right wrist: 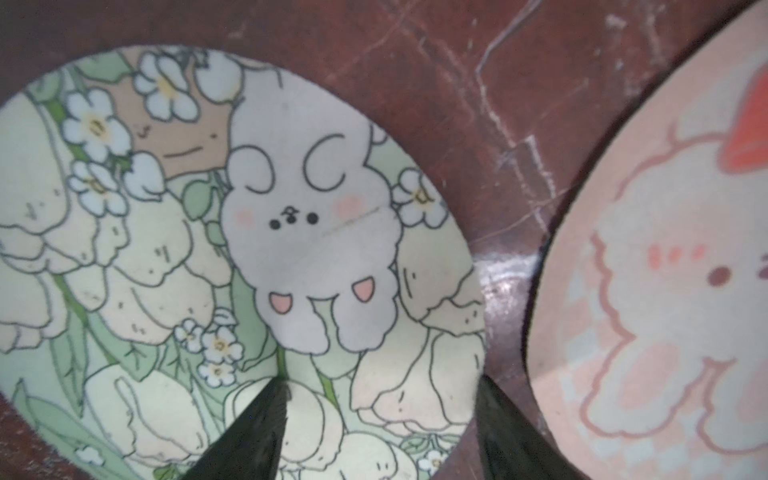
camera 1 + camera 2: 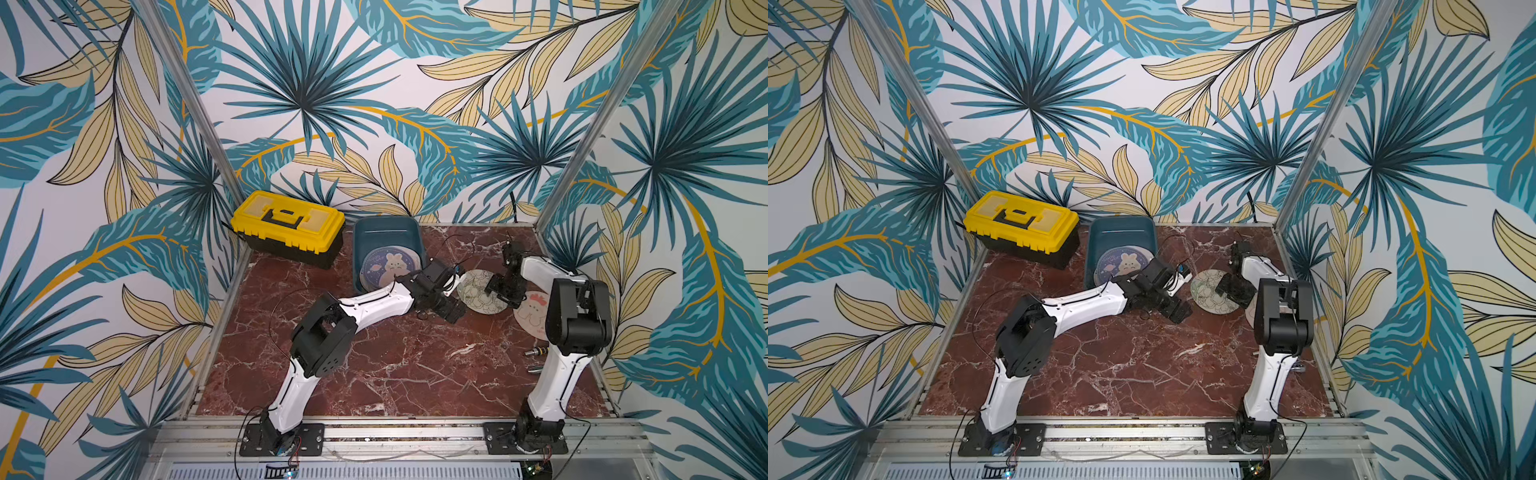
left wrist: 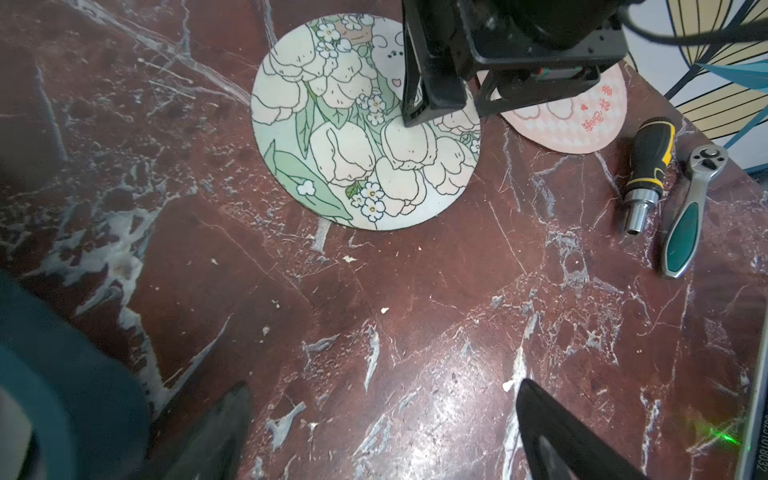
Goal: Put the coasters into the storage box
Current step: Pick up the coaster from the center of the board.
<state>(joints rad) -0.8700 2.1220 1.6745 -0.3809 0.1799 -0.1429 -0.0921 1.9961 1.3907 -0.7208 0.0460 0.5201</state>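
A green floral coaster (image 2: 478,293) (image 3: 361,124) (image 1: 208,249) lies flat on the marble. A pink bunny coaster (image 2: 532,316) (image 3: 582,116) (image 1: 665,291) lies beside it, apart from it. My right gripper (image 2: 498,293) (image 1: 382,381) is down over the floral coaster's rim and open. One finger rests on the print and the other stands on bare table between the two coasters. The teal storage box (image 2: 386,222) (image 2: 1121,222) at the back holds a blue bunny coaster (image 2: 388,266) (image 2: 1123,264). My left gripper (image 2: 453,311) (image 3: 384,384) hangs open over bare marble beside the box, holding nothing.
A yellow-lidded toolbox (image 2: 286,224) stands left of the box. A screwdriver (image 3: 648,166) and a ratchet wrench (image 3: 690,208) lie near the right table edge, past the pink coaster. Enclosure posts and patterned walls close in the table on three sides.
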